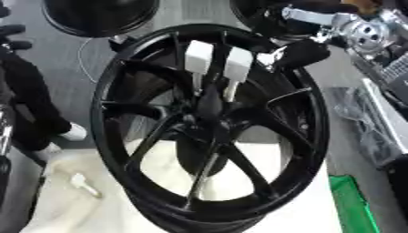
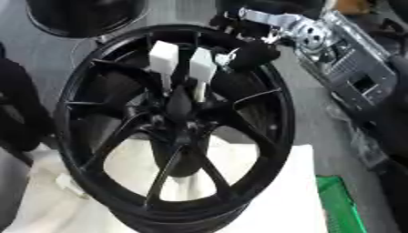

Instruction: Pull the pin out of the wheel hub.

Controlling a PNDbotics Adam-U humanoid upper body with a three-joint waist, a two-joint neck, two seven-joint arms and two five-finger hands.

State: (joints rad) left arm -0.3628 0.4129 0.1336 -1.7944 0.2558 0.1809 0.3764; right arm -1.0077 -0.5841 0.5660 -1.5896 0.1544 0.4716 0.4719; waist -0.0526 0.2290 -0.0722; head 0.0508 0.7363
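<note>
The right hand (image 1: 299, 53) reaches over the black wheel hub (image 1: 209, 113); its grasp, perhaps on a white pin (image 1: 237, 68), I cannot tell. Pull straight out.

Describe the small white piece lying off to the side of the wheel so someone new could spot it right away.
Start at the big black spoked wheel standing on the white cloth. Look to its lower left, on the cloth: the small white piece lies there alone. Unlike the two white blocks up among the spokes, it touches no part of the wheel.
</note>
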